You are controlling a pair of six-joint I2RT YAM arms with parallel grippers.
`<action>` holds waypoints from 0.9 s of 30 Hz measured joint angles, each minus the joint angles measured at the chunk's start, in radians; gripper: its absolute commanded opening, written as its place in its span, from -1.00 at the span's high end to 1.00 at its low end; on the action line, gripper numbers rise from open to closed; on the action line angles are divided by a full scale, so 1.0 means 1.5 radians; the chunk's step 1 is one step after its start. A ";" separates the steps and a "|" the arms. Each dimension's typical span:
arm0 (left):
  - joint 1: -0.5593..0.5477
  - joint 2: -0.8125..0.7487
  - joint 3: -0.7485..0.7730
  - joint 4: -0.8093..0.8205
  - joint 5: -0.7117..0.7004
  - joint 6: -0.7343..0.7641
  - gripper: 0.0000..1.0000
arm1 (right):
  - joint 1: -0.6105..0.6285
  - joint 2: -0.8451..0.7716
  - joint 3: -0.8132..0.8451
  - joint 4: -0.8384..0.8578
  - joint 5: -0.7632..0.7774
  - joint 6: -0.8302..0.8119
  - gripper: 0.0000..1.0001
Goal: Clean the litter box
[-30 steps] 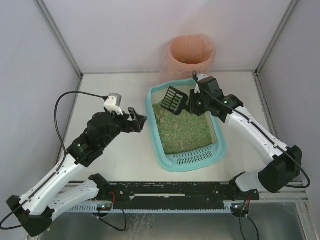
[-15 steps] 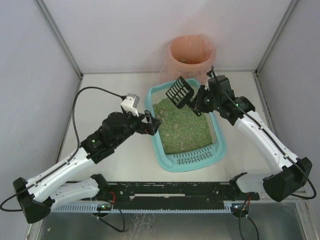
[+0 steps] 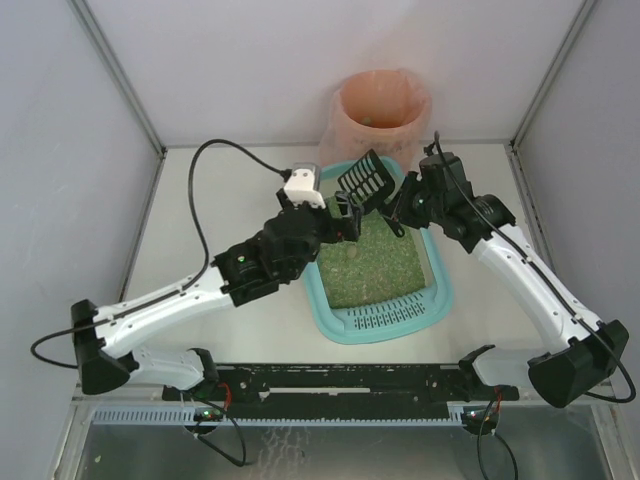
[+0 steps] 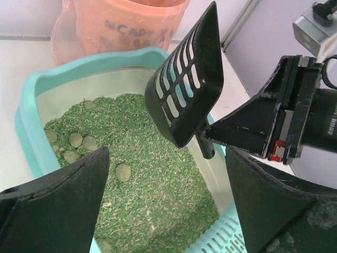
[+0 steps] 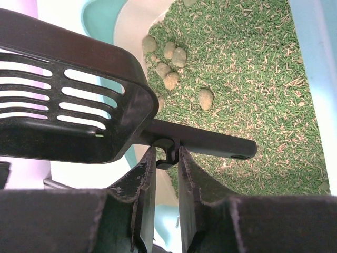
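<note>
Litter box (image 3: pixel 385 318) sits centre-right on the counter (image 3: pixel 220 190). Its slotted grate end faces the near edge and its far end is just beside the bin (image 3: pixel 380 105). The teal rim (image 4: pixel 79 60) shows in the left wrist view and the right wall (image 5: pixel 316 31) in the right wrist view. Green litter (image 3: pixel 370 265) covers the floor. A handful of pale round clumps (image 4: pixel 73 142) sit toward the far-left corner, with one more (image 4: pixel 122 171) a bit nearer. The right wrist view shows the same cluster (image 5: pixel 168 63).

Black slotted scoop (image 3: pixel 362 180) hangs over the far end of the box, tilted, blade up and toward the bin. It is clear of the litter (image 4: pixel 184 100).

Right pincer (image 3: pixel 395 205) is clamped tight on the scoop handle, both fingers pinching the bar just behind the blade (image 5: pixel 166 158). The right arm reaches in from the near right.

Left pincer (image 3: pixel 345 215) is spread wide and holds nothing. It is over the left rim of the box, just beside the scoop and not touching it. Its two fingers (image 4: pixel 52 205) frame the litter and the scoop from below.

The bin has a pink bag liner (image 4: pixel 121 26) and stands against the far wall.
</note>
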 measured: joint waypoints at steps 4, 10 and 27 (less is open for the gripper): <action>-0.028 0.066 0.051 -0.010 -0.050 -0.028 -0.84 | -0.002 -0.017 0.000 -0.001 0.012 0.006 1.00; -0.042 0.127 0.076 -0.042 -0.091 -0.077 -0.75 | -0.002 -0.025 0.000 0.000 0.017 0.010 1.00; -0.042 0.104 -0.049 0.117 0.012 -0.018 -0.84 | -0.061 -0.044 -0.024 0.033 -0.060 0.021 1.00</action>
